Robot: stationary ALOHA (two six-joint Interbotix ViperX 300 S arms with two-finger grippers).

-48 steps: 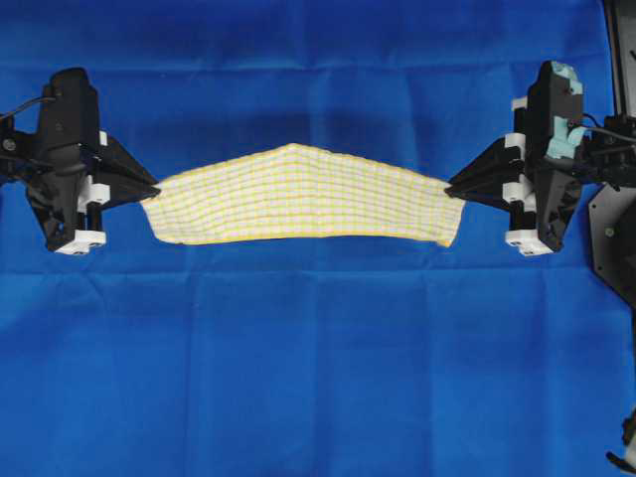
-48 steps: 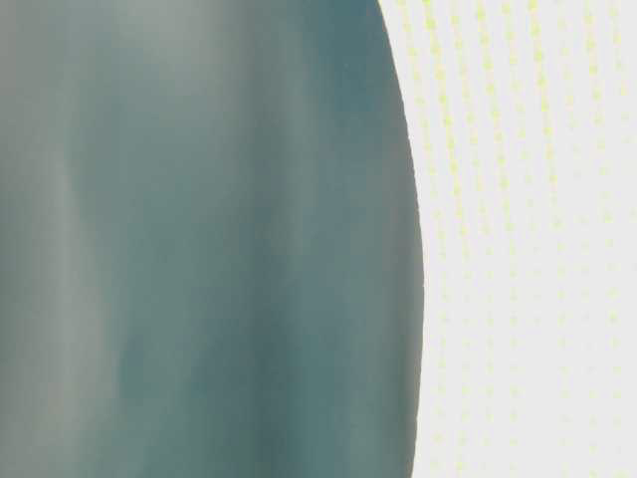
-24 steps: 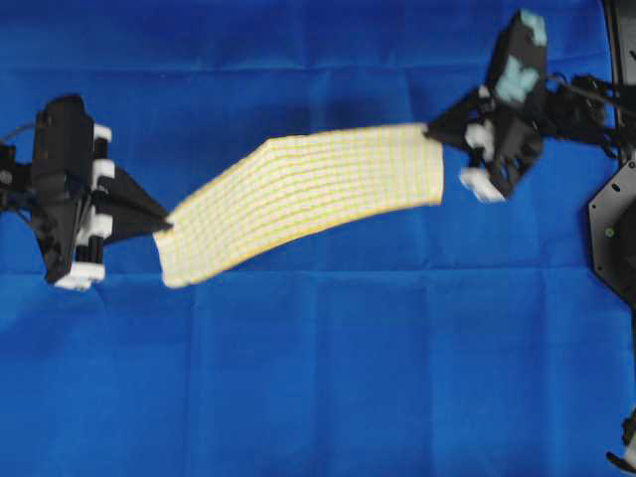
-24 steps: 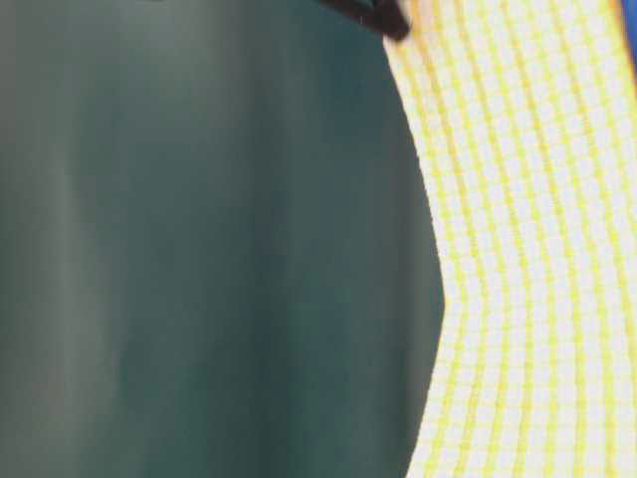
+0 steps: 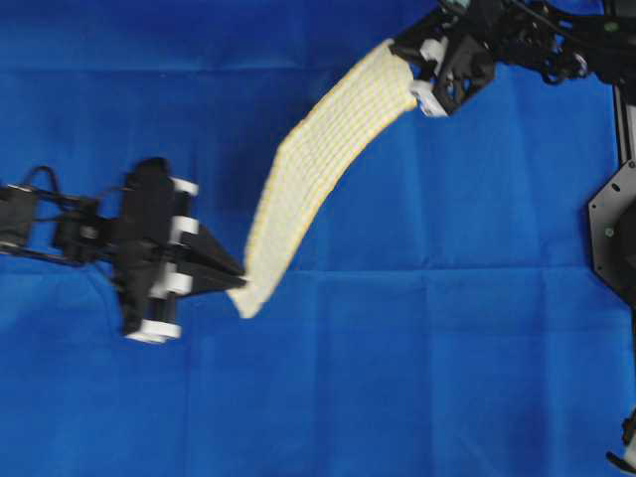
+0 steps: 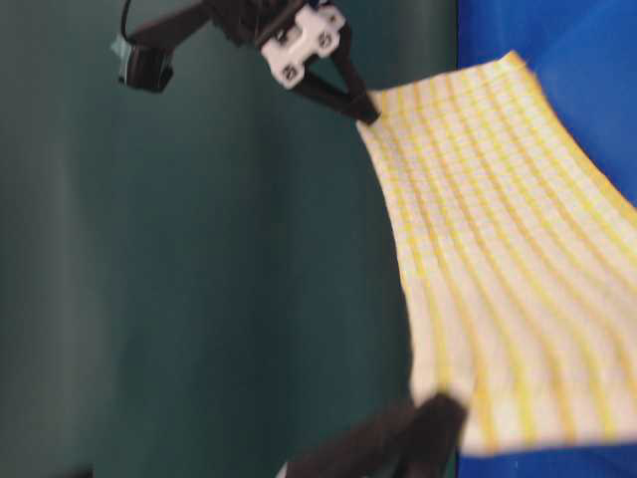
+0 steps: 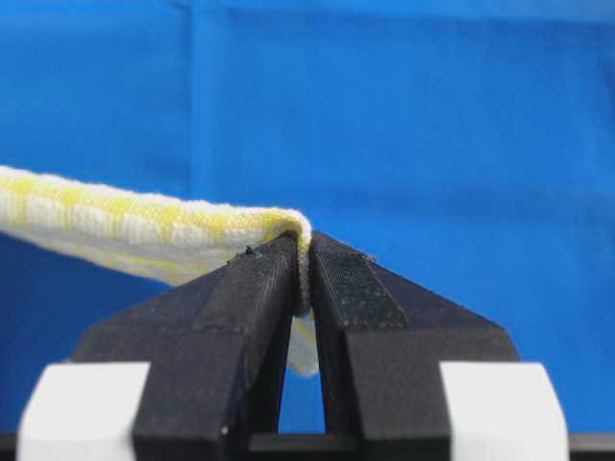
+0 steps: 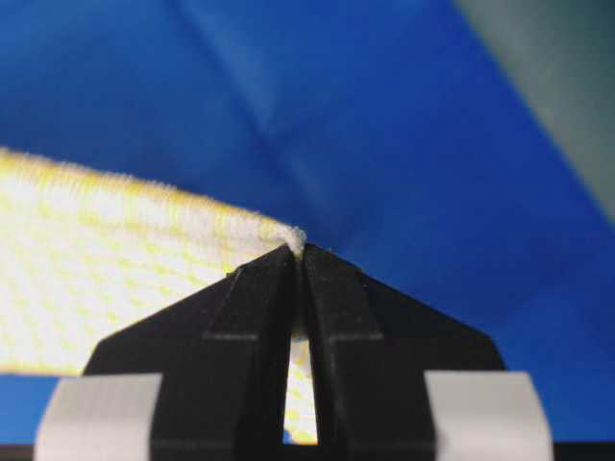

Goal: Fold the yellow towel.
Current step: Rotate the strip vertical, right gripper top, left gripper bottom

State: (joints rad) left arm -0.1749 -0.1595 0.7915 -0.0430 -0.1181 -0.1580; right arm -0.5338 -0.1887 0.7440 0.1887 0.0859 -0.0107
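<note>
Blue cloth (image 5: 417,378), one sheet, covers the whole counter. Above it hangs one yellow towel (image 5: 318,164), doubled into a long band, stretched in the air from the far edge, right of centre, to the middle, left of centre. Two grippers hold it: the left gripper (image 5: 238,281) pinches the near end, the right gripper (image 5: 399,48) the far end, fingers (image 7: 255,288) clamped tight on cloth.
</note>
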